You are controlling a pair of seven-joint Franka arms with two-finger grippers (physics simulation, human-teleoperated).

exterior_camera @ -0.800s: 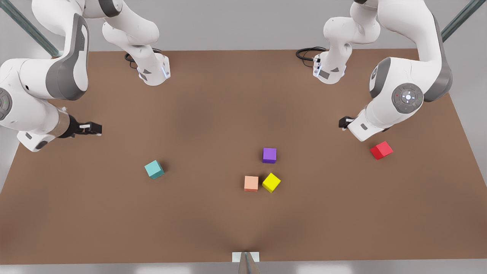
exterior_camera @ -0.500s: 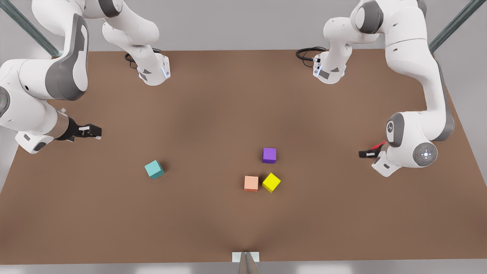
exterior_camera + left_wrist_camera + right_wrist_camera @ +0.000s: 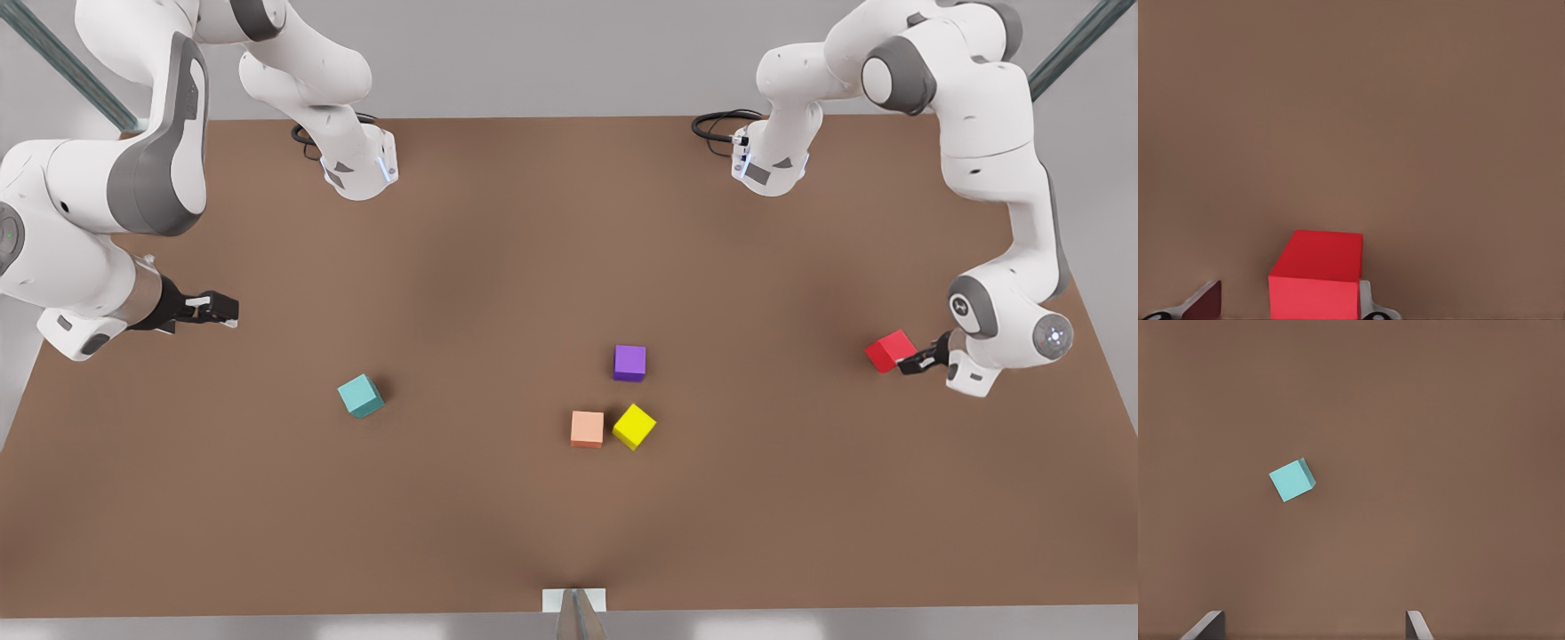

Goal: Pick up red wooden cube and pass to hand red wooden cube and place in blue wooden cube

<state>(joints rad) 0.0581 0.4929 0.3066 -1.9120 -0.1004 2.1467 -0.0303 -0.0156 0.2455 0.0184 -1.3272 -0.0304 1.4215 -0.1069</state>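
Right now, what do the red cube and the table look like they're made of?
Red cube: plain, matte, flat bright red faces with sharp edges and no grain, so it reads as painted wood or plastic; the look leaves that open. Table: an even brown, matte surface without visible grain or gloss, perhaps laminate or painted board. The left hand is at the cube, open.

A: How many cubes on the table (image 3: 498, 267)?
B: Five, one of each colour: red cube (image 3: 890, 350), teal cube (image 3: 360, 396), purple cube (image 3: 629, 363), orange cube (image 3: 587, 428), yellow cube (image 3: 634, 426).
A: Arms?
B: Two, white, each with one gripper: the left gripper (image 3: 916, 363) and the right gripper (image 3: 213, 308).
A: Cables?
B: Two black coils, one by each arm's base.
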